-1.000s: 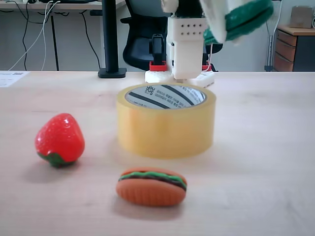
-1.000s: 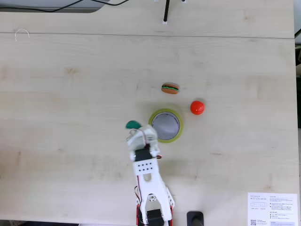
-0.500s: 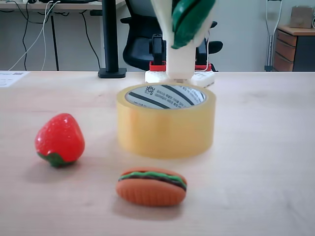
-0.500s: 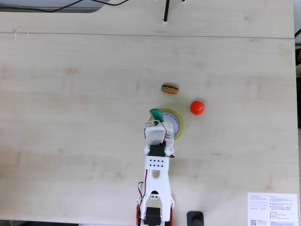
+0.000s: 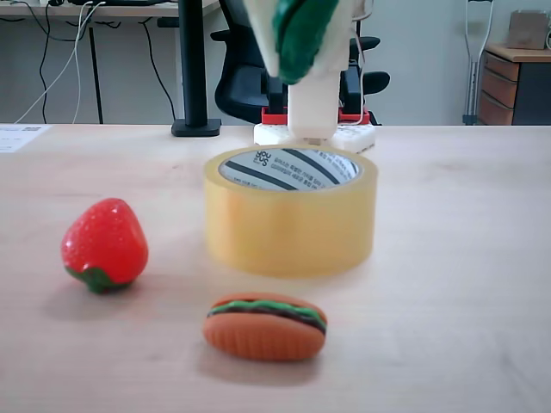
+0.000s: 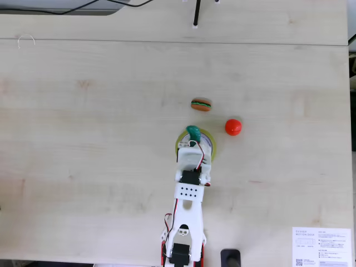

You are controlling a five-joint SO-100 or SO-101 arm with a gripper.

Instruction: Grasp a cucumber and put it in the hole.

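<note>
The dark green cucumber (image 5: 301, 34) hangs high over the front rim of the yellowish tape roll (image 5: 290, 215), and my white gripper (image 5: 303, 21) is shut on it. The hole (image 5: 290, 169) shows its white core with black stripes and is open below. From above, the cucumber (image 6: 193, 132) sticks out of the gripper (image 6: 193, 137) over the roll's far-left rim (image 6: 211, 149). The gripper body covers most of the hole there.
A red strawberry (image 5: 103, 245) lies left of the roll and a toy hamburger (image 5: 265, 325) in front of it. From above, the hamburger (image 6: 201, 104) and strawberry (image 6: 233, 127) sit just beyond the roll. A black post (image 5: 194, 69) stands at the back.
The arm has swung the held cucumber sideways from beside the roll to above it, now over the roll's rim. The roll, strawberry and hamburger have not moved.
</note>
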